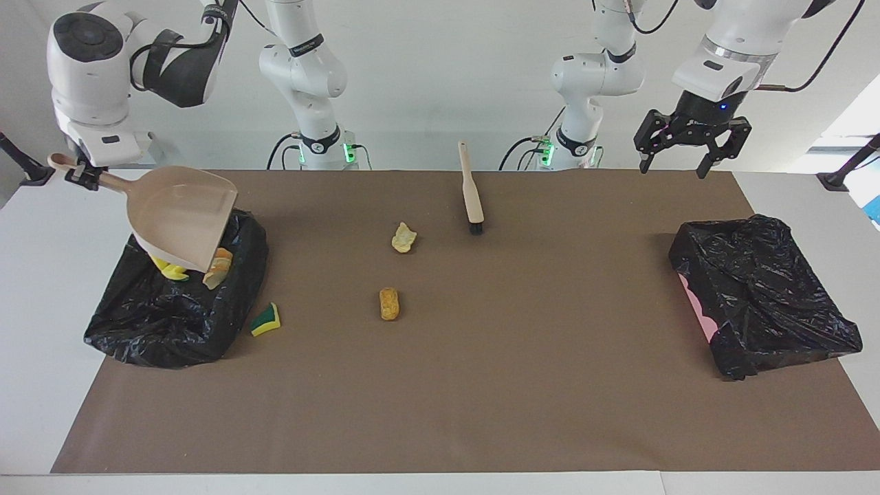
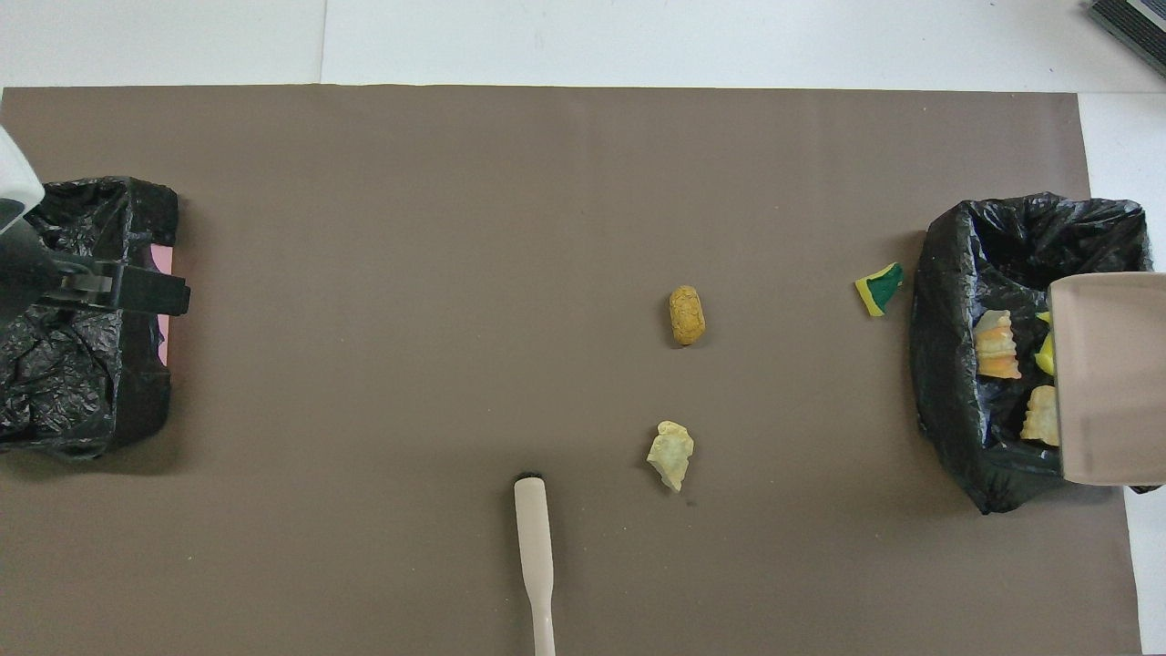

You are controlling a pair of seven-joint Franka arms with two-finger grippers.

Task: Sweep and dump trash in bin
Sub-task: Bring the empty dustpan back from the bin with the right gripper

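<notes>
Nearest the robots, the beige brush lies flat on the brown mat, handle toward the arms and black bristles pointing out to the table; nobody holds it, which suggests sweeping is paused while a load is dumped. At the right arm's end, the right gripper is clamped on the handle of the beige dustpan, which hangs tilted with its lip down over the black-lined bin, at about nine o'clock from the mat's centre in the facing view. The tilt reads as a pour. Trash already lies inside the bin: a ridged pale-and-orange piece, a second pale lump and yellow sponge bits just under the pan's edge.

The left gripper hovers with its fingers spread wide and nothing in them over the table's edge near a second black-lined bin, at three o'clock, waiting.

Farther out, three pieces remain on the mat. A pale beige lump sits near the brush's bristles. Farther still lies the orange-brown bun, at roughly six o'clock from the lump. The green-and-yellow sponge rests just beside the first bin's wall, outside it, apparently a miss. Its closeness to the bin could crowd the pan on the next sweep; otherwise nothing blocks the way.
</notes>
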